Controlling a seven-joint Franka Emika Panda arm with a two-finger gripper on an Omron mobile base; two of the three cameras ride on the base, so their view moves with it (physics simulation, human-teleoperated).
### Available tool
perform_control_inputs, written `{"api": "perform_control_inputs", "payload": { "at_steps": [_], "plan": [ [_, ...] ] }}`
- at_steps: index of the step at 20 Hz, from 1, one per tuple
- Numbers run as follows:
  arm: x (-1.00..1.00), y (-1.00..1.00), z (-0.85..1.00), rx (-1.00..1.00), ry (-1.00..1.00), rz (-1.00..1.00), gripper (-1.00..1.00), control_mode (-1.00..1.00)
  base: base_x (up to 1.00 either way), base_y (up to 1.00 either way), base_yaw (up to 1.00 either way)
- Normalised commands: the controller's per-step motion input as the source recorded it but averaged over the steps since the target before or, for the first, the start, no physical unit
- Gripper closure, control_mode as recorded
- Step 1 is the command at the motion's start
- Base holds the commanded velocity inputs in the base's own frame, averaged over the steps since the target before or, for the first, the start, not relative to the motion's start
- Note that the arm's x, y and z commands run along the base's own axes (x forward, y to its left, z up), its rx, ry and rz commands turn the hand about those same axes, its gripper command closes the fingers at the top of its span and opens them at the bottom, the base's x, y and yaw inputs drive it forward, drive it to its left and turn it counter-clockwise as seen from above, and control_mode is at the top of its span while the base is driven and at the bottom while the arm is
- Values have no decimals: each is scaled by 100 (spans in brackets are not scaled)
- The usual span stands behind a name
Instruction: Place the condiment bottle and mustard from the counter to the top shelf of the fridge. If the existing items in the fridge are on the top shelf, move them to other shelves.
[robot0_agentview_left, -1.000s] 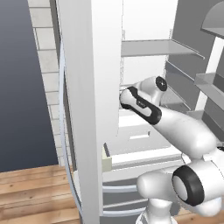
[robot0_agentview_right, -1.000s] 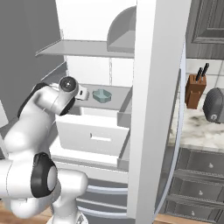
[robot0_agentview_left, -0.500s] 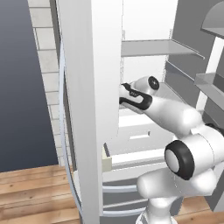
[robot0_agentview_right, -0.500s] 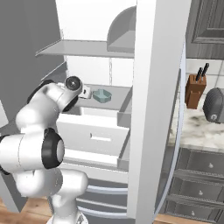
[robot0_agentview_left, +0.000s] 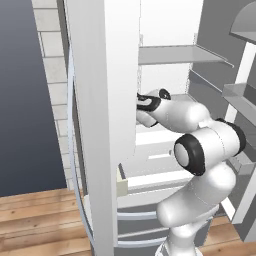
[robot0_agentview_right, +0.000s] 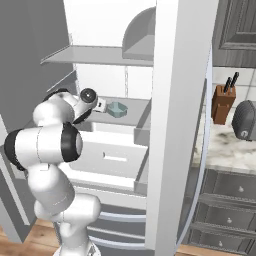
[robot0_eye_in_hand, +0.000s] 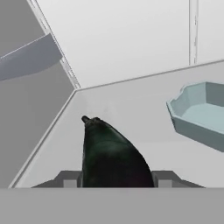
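My gripper (robot0_eye_in_hand: 116, 179) reaches into the open fridge (robot0_agentview_right: 180, 100), low over a pale shelf (robot0_eye_in_hand: 144, 100). It is closed, with one finger on each side of a small black object (robot0_eye_in_hand: 109, 148) that it holds pointing away from me. The shallow teal dish (robot0_eye_in_hand: 199, 113) sits on the same shelf to the right, apart from the object. From the right base view the gripper (robot0_agentview_right: 102, 106) is just left of the dish (robot0_agentview_right: 117, 108). In the left base view the gripper (robot0_agentview_left: 142, 102) disappears behind the door edge. The condiment bottle and mustard are out of view.
Another shelf (robot0_agentview_left: 175, 52) hangs above the one I work on. A wide drawer (robot0_agentview_right: 112, 157) stands pulled out below. The fridge door (robot0_agentview_left: 100, 100) is close on the left. On the marbled counter (robot0_agentview_right: 225, 150) stand a knife block (robot0_agentview_right: 223, 102) and a toaster (robot0_agentview_right: 246, 120).
The arm has stretched deeper into the fridge, and the gripper has moved along the shelf toward the dish, carrying the black object.
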Motion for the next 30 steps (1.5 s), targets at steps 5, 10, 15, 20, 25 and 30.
{"api": "perform_control_inputs", "payload": {
  "at_steps": [5,10,15,20,25,30],
  "plan": [
    [70,18,-35,0,0,0,100,-100,0,0,0],
    [79,23,-38,0,-1,0,100,-100,0,0,0],
    [74,16,-16,0,-2,0,-100,-100,0,0,0],
    [24,0,0,0,0,0,-100,-100,0,0,0],
    [-4,0,24,0,0,0,-100,-100,0,0,0],
    [-36,-2,77,0,-6,0,-100,-100,0,0,0]
  ]
}}
